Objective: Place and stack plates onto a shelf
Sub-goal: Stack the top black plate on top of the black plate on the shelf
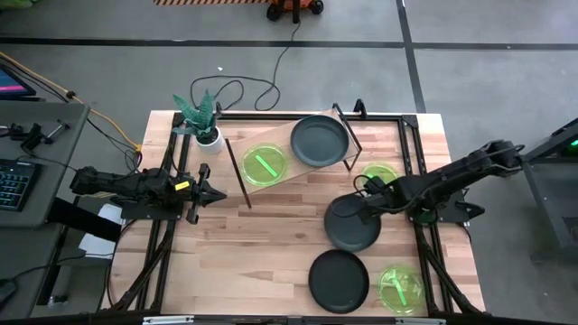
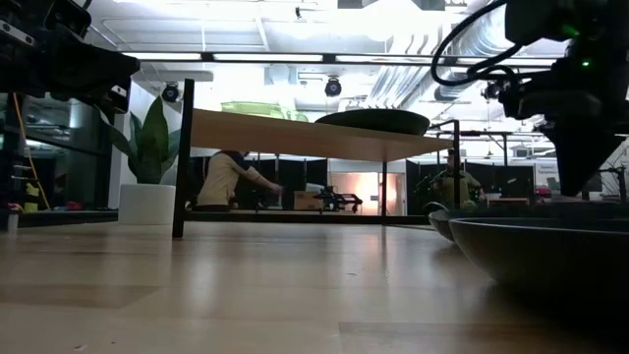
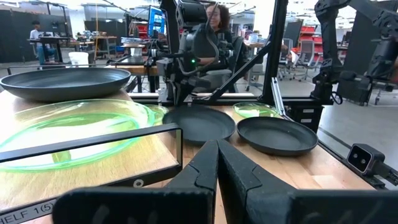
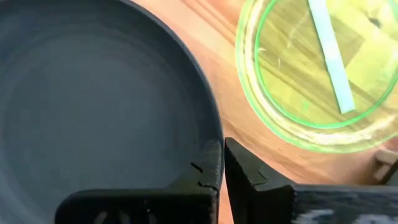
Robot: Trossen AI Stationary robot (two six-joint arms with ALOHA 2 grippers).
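Observation:
The wooden shelf [image 1: 293, 170] stands at the table's far middle. It carries a green plate [image 1: 262, 165] and a dark grey plate [image 1: 319, 140], each flat on its base. Right of centre, my right gripper [image 1: 366, 209] points steeply down, shut on the rim of a second dark plate [image 1: 350, 226]. A third dark plate [image 1: 339, 281] and a green plate [image 1: 400, 287] lie near the front edge. Another green plate [image 1: 379, 173] lies on the table beside the shelf's right end. My left gripper [image 1: 217, 194] waits shut and level at the table's left. My right gripper pinches the dark plate's raised rim [image 4: 219, 138] on the plate's far right side, one finger inside the rim and one outside. The fingers come from above, slanting down. The plate's left part [image 3: 198, 124] looks to be on the table; whether the held side is raised cannot be told.
A potted plant [image 1: 203, 122] stands at the shelf's far left corner. Black frame rails [image 1: 411, 171] run along the table's right side, close to the right arm. Bare tabletop [image 1: 262, 253] lies between the left gripper and the plates. In the low view a person [image 2: 228, 179] stands beyond the table.

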